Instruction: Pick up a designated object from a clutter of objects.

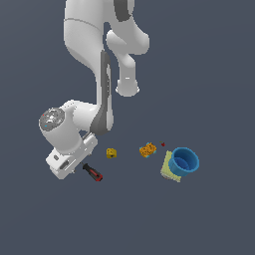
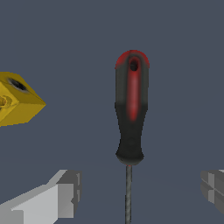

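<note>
The designated object, a screwdriver [image 1: 92, 173] with a black-and-red handle, lies flat on the dark floor at the exterior view's left end of the clutter of objects. My gripper [image 1: 75, 167] is low beside it, tilted over its shaft end. In the wrist view the handle [image 2: 131, 109] points away from the hand, and the thin grey shaft [image 2: 128, 192] runs back between the two fingers. My gripper [image 2: 139, 192] is open, one grey finger [image 2: 65, 192] on each side of the shaft, with wide gaps and no contact.
A small yellow block [image 1: 111, 153] [image 2: 17, 100] sits close to the screwdriver. Farther toward the exterior view's right lie an orange lumpy piece [image 1: 147, 150], a tiny red bit [image 1: 163, 144], and a blue cup [image 1: 184, 161] on a pale yellow-green pad [image 1: 168, 172].
</note>
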